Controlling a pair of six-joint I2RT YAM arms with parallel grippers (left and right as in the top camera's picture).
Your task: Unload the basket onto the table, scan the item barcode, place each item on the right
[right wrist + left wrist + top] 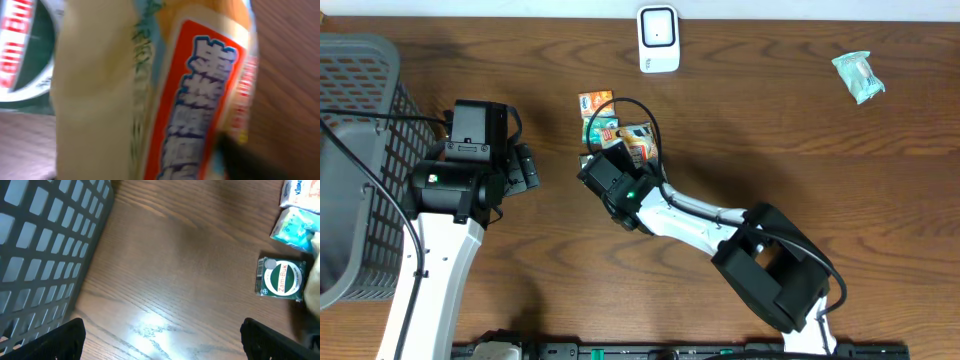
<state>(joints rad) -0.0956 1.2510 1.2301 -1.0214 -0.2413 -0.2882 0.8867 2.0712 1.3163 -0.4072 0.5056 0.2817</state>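
The grey basket (360, 150) sat at the left of the wooden counter (770, 180). The left end effector (528, 168) hung spread wide and empty. The right end effector (603, 152) crowded a snack packet (150, 90) mid-counter, below the white scanner (658, 38); I couldn't tell whether it gripped. The packet looked light, crinkly and slippery, best pinched across its edges.

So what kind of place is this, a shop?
Most likely a pretend shop checkout on a wooden table, not a real store. You can see a white barcode scanner, a grey shopping basket, and little packets of goods lying loose.
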